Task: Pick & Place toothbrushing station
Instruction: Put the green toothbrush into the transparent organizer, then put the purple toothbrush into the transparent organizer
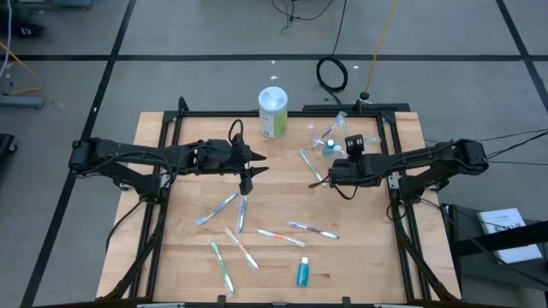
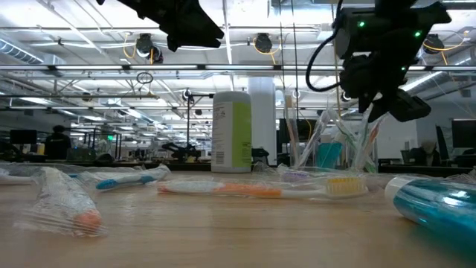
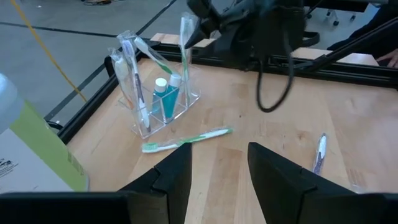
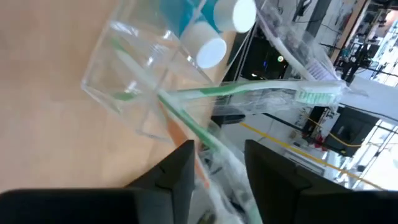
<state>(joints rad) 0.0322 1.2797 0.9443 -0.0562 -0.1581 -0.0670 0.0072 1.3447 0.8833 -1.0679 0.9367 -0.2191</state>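
Right wrist view: clear plastic holder (image 4: 134, 68) stands on the counter (image 4: 43, 124) with teal toothpaste tubes (image 4: 202, 43) and wrapped toothbrushes (image 4: 261, 93) leaning out of it. Right pincer (image 4: 214, 165) sits just beside the holder, jaws apart, nothing gripped; an orange-accented brush (image 4: 180, 121) lies between the fingers.

High view: left pincer (image 1: 246, 183) hangs over the counter (image 1: 368, 265) well apart from the holder (image 1: 330, 141), jaws parted and empty. More wrapped brushes (image 1: 282, 238) and one teal tube (image 1: 302, 273) lie loose, well apart from the holder.

Handling, judged: brushes are light, stiff and slim, with slippery film wrap, so grip mid-handle across the narrow width. Holder is thin, light and easily tipped, so lower the brushes in gently.

Writing: white-and-green canister (image 1: 273, 112) near the holder carries a label; unreadable.
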